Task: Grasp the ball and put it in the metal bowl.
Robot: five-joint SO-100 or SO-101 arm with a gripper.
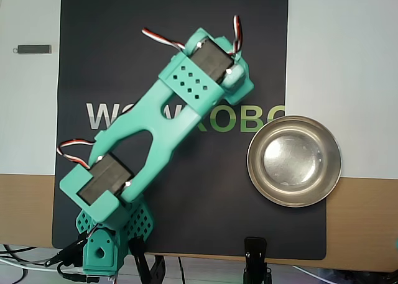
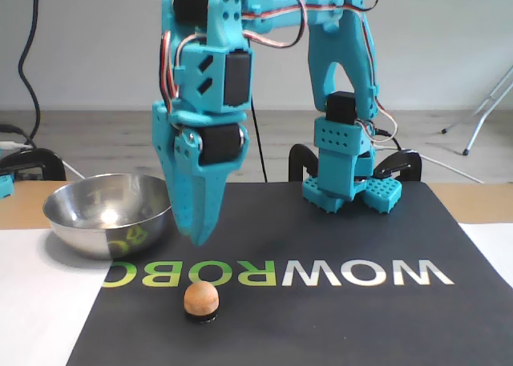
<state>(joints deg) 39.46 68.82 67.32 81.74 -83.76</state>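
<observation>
In the fixed view the small peach-orange ball [image 2: 200, 299] rests on the black mat, just in front of the green lettering. My teal gripper [image 2: 197, 238] points straight down a short way above and behind the ball. Its fingers are pressed together into one wedge and hold nothing. The metal bowl [image 2: 86, 231] stands on the mat's left edge in that view and has nothing in it. Seen from overhead, the bowl [image 1: 254, 163] lies at the right. The arm [image 1: 163, 119] crosses the mat and covers both the ball and the fingertips there.
The arm's base [image 2: 349, 180] sits at the back of the black mat [image 2: 337, 326]. White sheets flank the mat. A small grey bar [image 1: 33, 48] lies on the left sheet in the overhead view. A black clamp [image 1: 255, 254] grips the table's far edge.
</observation>
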